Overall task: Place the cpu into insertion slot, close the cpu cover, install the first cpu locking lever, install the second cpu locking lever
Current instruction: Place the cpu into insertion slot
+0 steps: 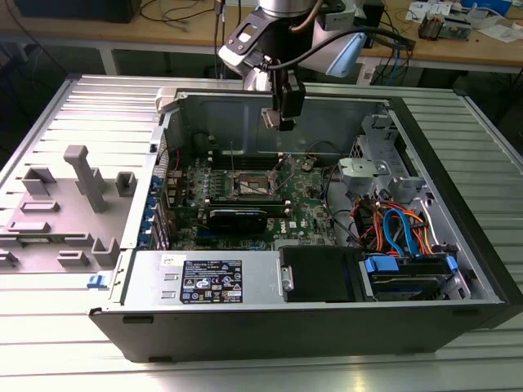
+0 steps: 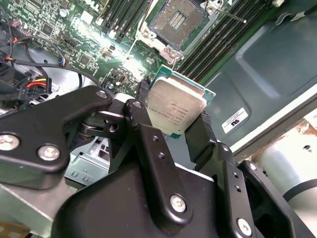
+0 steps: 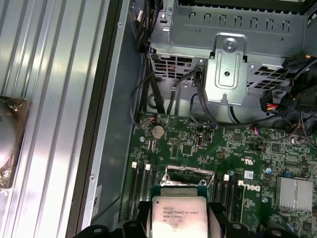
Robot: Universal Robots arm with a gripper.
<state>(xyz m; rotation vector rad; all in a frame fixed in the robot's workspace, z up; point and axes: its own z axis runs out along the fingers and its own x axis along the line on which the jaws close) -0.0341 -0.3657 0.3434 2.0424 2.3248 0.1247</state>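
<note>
Arm [image 1: 290, 16] enters from the top edge of the exterior view, with the wrist over the far wall of the open computer case [image 1: 458, 245]. Gripper [image 1: 282, 121] points down into the case and hangs in the air, clear of the green motherboard [image 1: 310, 208].

Claw is closed on the cpu [image 2: 176, 109]. In the second wrist view the black fingers [image 2: 208, 134] press two opposite edges of the chip, and its silver-grey top faces that camera. Chip also seen in the exterior view [image 1: 269, 118] and in the first wrist view [image 3: 179, 218], clamped the same way.

Insertion slot [image 2: 178, 20] sits on the motherboard below the chip and apart from it. Its tan-gold contact field is bare. Long black memory slots [image 2: 218, 39] run along both sides of it. In the exterior view the slot [image 1: 249, 186] lies lower in frame than the held chip.

Grey metal drive cage [image 3: 228, 74] stands beyond the board edge in the first wrist view.
</note>
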